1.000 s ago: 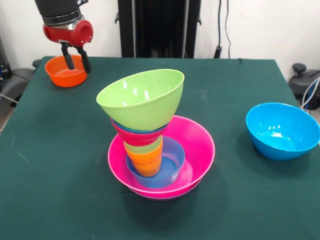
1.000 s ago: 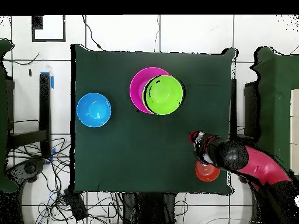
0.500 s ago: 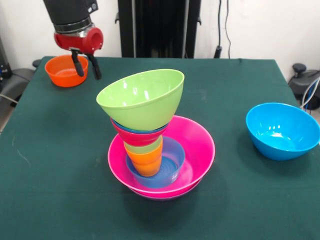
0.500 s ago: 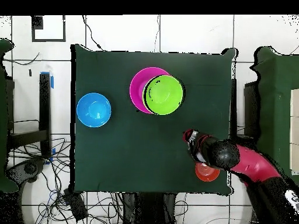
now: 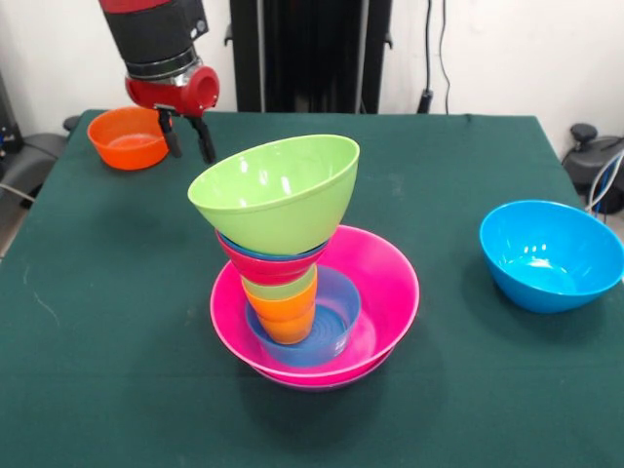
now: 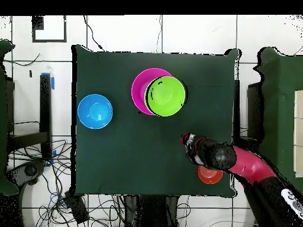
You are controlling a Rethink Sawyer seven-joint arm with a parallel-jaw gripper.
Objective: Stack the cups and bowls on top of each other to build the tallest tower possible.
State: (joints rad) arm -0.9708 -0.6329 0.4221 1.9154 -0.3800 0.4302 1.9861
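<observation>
The tower stands mid-table: a wide pink bowl (image 5: 385,283) (image 6: 141,88) holds a light-blue bowl (image 5: 336,307), then an orange cup (image 5: 285,320), a light green cup (image 5: 283,289), a red bowl (image 5: 268,266) and a tilted lime green bowl (image 5: 278,190) (image 6: 165,96) on top. A small orange bowl (image 5: 127,137) (image 6: 208,174) sits at the table's far left corner in the front view. A sky-blue bowl (image 5: 549,253) (image 6: 94,111) stands apart at the right. My gripper (image 5: 188,139) (image 6: 188,143) hangs open and empty between the orange bowl and the tower.
The green table (image 5: 117,322) has its edge close behind the orange bowl. Cables and dark stands lie on the floor around the table in the overhead view.
My gripper has moved away from the orange bowl toward the tower, staying open and empty. The bowls and cups have not moved.
</observation>
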